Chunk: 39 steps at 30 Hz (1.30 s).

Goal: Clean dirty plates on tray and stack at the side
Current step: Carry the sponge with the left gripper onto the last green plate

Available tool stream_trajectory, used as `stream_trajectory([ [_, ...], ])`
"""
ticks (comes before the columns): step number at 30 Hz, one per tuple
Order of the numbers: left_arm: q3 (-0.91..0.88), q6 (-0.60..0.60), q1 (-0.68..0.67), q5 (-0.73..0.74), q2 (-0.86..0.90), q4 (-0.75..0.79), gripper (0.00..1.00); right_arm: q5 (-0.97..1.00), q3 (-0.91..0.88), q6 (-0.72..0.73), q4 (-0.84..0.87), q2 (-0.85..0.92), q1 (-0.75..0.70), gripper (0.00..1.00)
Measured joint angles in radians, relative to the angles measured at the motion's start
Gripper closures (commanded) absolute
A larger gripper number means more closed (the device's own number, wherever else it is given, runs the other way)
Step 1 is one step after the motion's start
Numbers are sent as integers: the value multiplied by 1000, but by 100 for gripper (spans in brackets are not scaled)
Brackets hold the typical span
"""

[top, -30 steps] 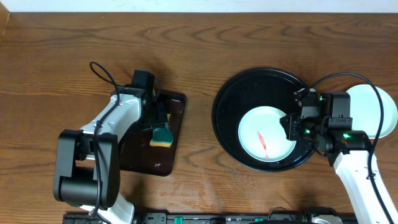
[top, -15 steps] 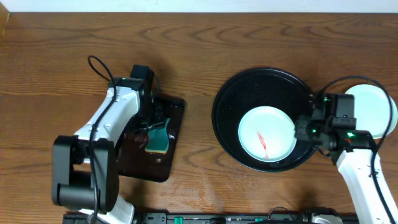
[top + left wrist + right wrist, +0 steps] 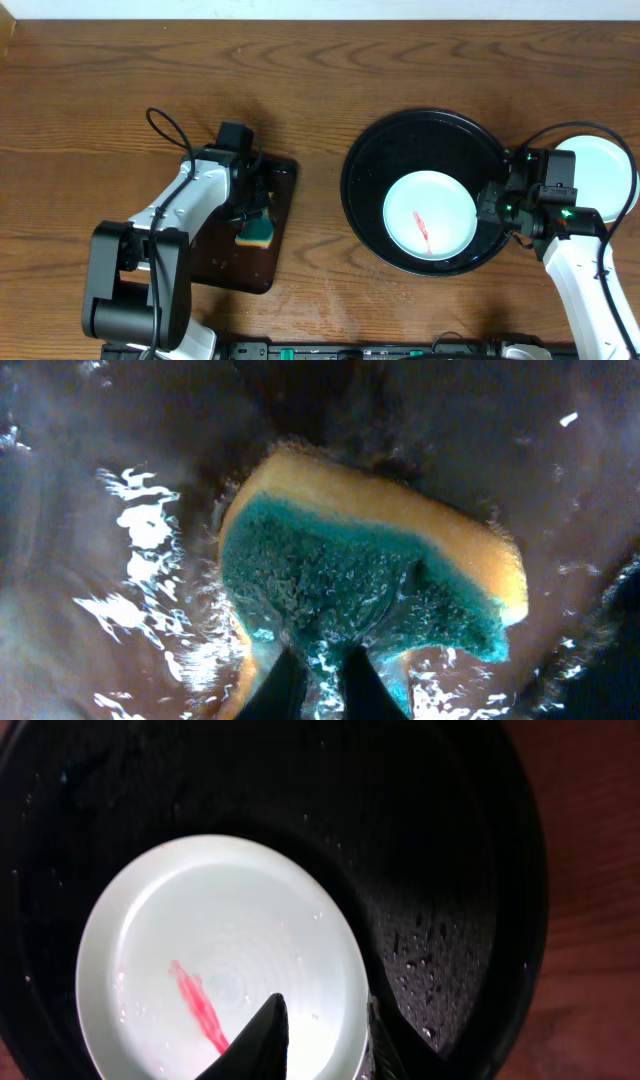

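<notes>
A white plate (image 3: 430, 215) with a red smear lies in the round black tray (image 3: 400, 140). It also shows in the right wrist view (image 3: 200, 950), lying in the wet tray (image 3: 450, 870). My right gripper (image 3: 486, 208) (image 3: 322, 1010) is at the plate's right rim, jaws narrow, one finger over the plate and one outside the rim, not yet gripping it. Another pale plate (image 3: 600, 175) lies on the table right of the tray; I cannot tell whether more lie under it. No yellow plate shows. My left gripper (image 3: 255, 215) (image 3: 322, 680) is shut on a green-and-yellow sponge (image 3: 260, 232) (image 3: 350, 570).
The sponge sits on a smaller dark rectangular tray (image 3: 283, 190), wet and glossy in the left wrist view (image 3: 120, 560). The wooden table (image 3: 320, 80) stretches between the two trays. Black cables loop off both arms.
My right gripper moved right from over the plate to its right rim and settled there. My left gripper shifted the sponge about on the rectangular tray. The plate stayed put.
</notes>
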Motion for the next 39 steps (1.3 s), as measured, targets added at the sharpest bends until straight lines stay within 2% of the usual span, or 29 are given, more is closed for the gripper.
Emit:
stream_trajectory([
  [5, -5, 4, 0, 0, -5, 5, 92, -16, 0, -6, 53, 10, 0, 75],
  [9, 43, 30, 0, -11, 3, -85, 93, -81, 0, -48, 64, 43, 0, 70],
  [14, 180, 77, -2, -40, 21, -262, 92, -130, 0, -76, 66, 134, -5, 70],
  [21, 351, 108, -53, -53, -1, -340, 92, -145, 0, -86, 115, 257, -63, 73],
  [24, 373, 109, -111, -14, -35, -319, 93, -152, 0, -111, 129, 307, -71, 87],
  [28, 379, 82, -201, 63, -58, -235, 93, -230, 0, -179, 161, 378, -69, 98],
  [33, 380, 3, -310, 105, -57, -116, 92, -266, 0, -201, 159, 404, -42, 99],
  [39, 380, -111, -416, 135, -33, 29, 93, -206, 9, -93, 137, 404, 5, 99],
])
